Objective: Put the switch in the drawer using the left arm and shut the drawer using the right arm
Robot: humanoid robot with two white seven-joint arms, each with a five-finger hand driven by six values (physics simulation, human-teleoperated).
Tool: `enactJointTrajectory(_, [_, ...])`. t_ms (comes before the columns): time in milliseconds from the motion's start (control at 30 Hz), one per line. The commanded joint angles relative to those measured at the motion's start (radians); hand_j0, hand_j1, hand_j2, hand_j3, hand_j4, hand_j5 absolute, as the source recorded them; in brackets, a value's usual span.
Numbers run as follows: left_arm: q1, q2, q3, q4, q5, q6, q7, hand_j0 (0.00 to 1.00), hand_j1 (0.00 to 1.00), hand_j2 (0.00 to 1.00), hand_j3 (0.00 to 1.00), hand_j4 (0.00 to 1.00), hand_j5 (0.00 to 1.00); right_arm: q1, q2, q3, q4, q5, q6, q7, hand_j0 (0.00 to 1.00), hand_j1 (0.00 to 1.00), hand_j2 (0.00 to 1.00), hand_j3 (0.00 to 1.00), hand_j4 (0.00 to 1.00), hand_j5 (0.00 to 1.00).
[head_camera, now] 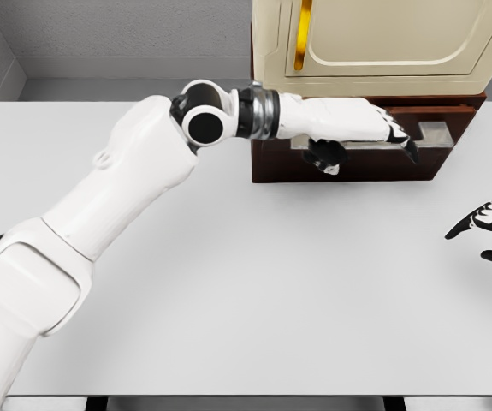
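Observation:
My left arm reaches across the table to the dark brown drawer [357,163], which stands pulled out under the cream cabinet [374,43]. The left hand [374,128] lies flat over the drawer's opening, fingers stretched out to the right and the thumb [324,155] hanging below the palm. It holds nothing that I can see. A pale grey flat thing, the handle [435,133], sits on the drawer's front edge just beyond the fingertips. My right hand [489,233] hovers open at the right edge, low over the table and well in front of the drawer.
The white table [254,282] stretches in front of the cabinet. The cabinet has a gold handle [303,34] on its door. A grey wall runs behind.

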Motion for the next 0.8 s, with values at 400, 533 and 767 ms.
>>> enactJointTrajectory(400, [-0.008,-0.009,0.000,-0.128,-0.021,-0.005,0.001,0.91,0.91,0.91,0.91,0.91,0.91,0.000,-0.001,0.002,0.000,-0.007,0.003,0.000,0.67,0.67,0.67,0.67,0.67,0.67])
enactJointTrajectory(533, [-0.008,-0.009,0.000,-0.133,-0.021,-0.005,0.001,0.95,0.95,0.95,0.95,0.95,0.95,0.000,-0.001,0.002,0.000,-0.007,0.003,0.000,0.67,0.67,0.67,0.67,0.67,0.67])
enactJointTrajectory(767, [0.020,0.603,0.004,-0.668,0.364,-0.005,0.001,1.00,1.00,1.00,1.00,1.00,1.00,0.002,-0.003,0.002,0.000,-0.007,0.003,0.000,0.67,0.67,0.67,0.67,0.67,0.67])
